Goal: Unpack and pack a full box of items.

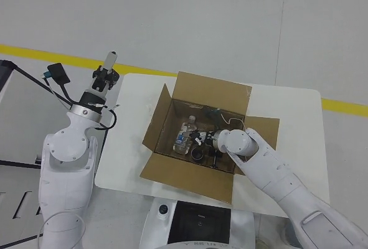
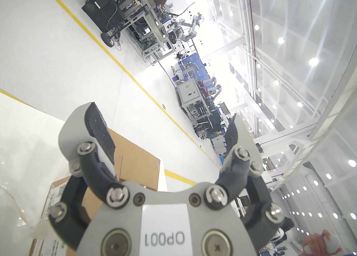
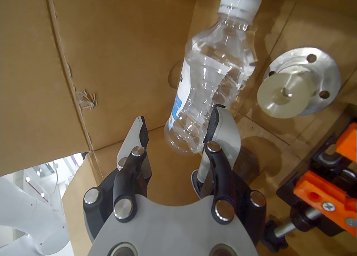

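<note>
An open cardboard box (image 1: 171, 115) stands on the white table (image 1: 283, 106). Inside it lies a clear water bottle (image 3: 214, 73) with a white cap, also seen from above as the bottle (image 1: 182, 138). Beside it rest a metal flange disc (image 3: 301, 84) and an orange-and-black clamp (image 3: 329, 182). My right gripper (image 3: 178, 123) is down inside the box, open, its fingers just short of the bottle's base. My left gripper (image 2: 164, 126) is raised beyond the table's left edge, open and empty, seen from above as the left gripper (image 1: 109, 65).
The box flaps (image 1: 190, 177) stand open on all sides around the right arm. In the left wrist view a brown box (image 2: 134, 162) lies on the table. A yellow floor line (image 1: 59, 59) runs behind the table.
</note>
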